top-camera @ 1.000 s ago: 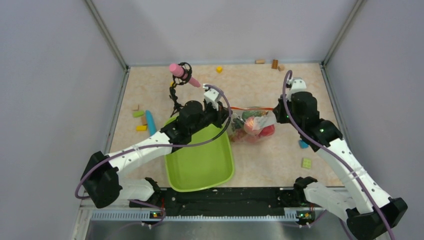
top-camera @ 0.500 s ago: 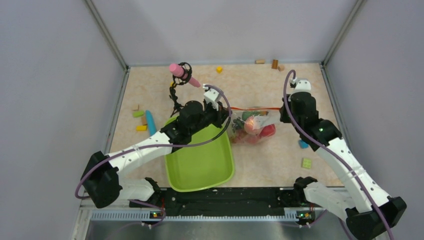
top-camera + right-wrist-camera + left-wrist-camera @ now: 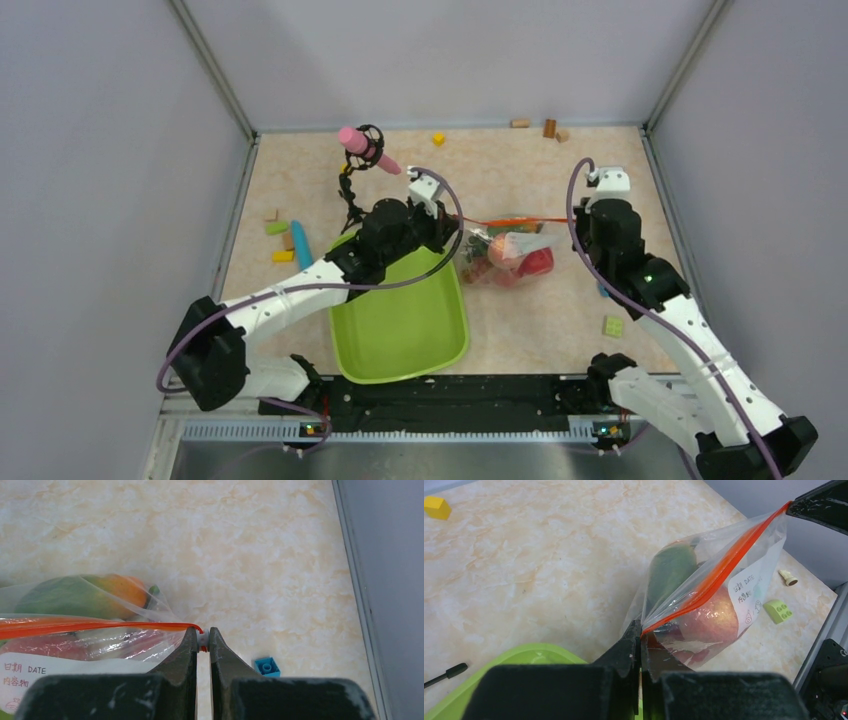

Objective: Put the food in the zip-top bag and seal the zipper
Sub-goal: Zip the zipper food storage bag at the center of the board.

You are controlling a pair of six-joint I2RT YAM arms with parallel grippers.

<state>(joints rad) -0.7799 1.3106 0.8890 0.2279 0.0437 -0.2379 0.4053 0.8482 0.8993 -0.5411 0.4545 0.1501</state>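
Overhead view of a marbled beige tabletop (image 3: 520, 320), with two white and black robot arms reaching in from 6 o'clock. Near the tabletop's middle, a clear zip-top bag (image 3: 512, 255) is stretched between them. Its orange-red zipper (image 3: 515, 218) runs straight from 9 o'clock to 3 o'clock along the bag's 12 o'clock edge. The left claw (image 3: 458, 232) is clamped tight on the bag's 9 o'clock corner, right at the zipper's end. The right claw (image 3: 572, 222) is pinched narrow on the 3 o'clock corner. The food (image 3: 510, 258) sits inside the bag, bunched below the zipper, with a red piece (image 3: 538, 262) toward 4 o'clock.

In the left wrist view, the two black fingers meet with the orange strip coming out from between them. A green cucumber (image 3: 669, 572) and a peach (image 3: 711, 625) press against the plastic beside a white handwritten label (image 3: 749, 592). The pictures do not show whether the zipper is sealed along its whole length.

In the right wrist view, an orange-green piece (image 3: 85, 595) lies at 12 o'clock of the zipper. A small blue block (image 3: 266, 666) rests on the tabletop at 4 o'clock of the claw.

A lime-green tray (image 3: 400, 330) lies at 7 o'clock of the bag, under the left arm. A light-blue stick (image 3: 300, 245) lies at 9 o'clock of the tray's far end. A green block (image 3: 613, 325) sits at 4 o'clock of the bag.
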